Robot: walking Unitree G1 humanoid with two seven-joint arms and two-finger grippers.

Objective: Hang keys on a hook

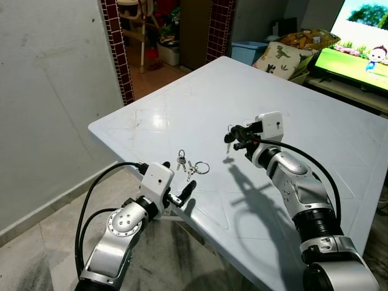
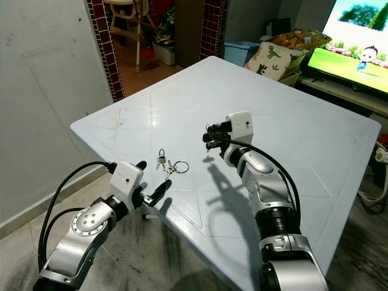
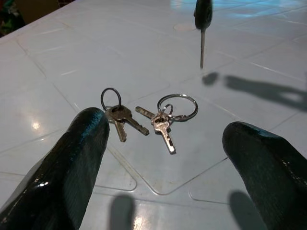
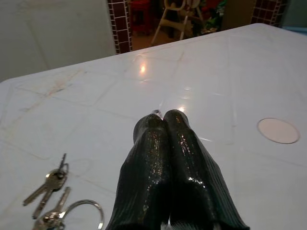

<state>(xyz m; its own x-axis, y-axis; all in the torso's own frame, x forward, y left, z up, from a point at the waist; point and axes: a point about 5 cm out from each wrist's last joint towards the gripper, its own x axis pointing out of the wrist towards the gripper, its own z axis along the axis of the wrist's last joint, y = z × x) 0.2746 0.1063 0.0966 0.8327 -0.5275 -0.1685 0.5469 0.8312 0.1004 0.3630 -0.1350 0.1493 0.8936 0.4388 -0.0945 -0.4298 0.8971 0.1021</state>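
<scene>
— From up at its head, what do you see?

— A white plastic table with two small bunches of keys lying near its front-left edge. The left gripper sits low at that edge, just short of them, fingers spread. The right gripper is raised over the table's middle, beyond the bunches, with a single dark-headed key hanging down from its closed tips. Its shadow falls on the tabletop underneath.

— And the other eye?

— Same layout. A television is lit at the far right, cushions beside it, and a tiled doorway behind the table.

— The left wrist camera?

— Best look at the keys. One ring carries two brass-coloured keys, the other, larger ring carries silver ones; the two bunches lie flat, close together, maybe touching. They sit on the table between the two black fingers, which are wide apart and not on them. The hanging key shows farther back, blade pointing down, clear of the surface.

— Right wrist?

— Its two fingers are pressed together. The lying bunches show off to one side on the table, and a round white plug sits in the tabletop on the other side.
</scene>
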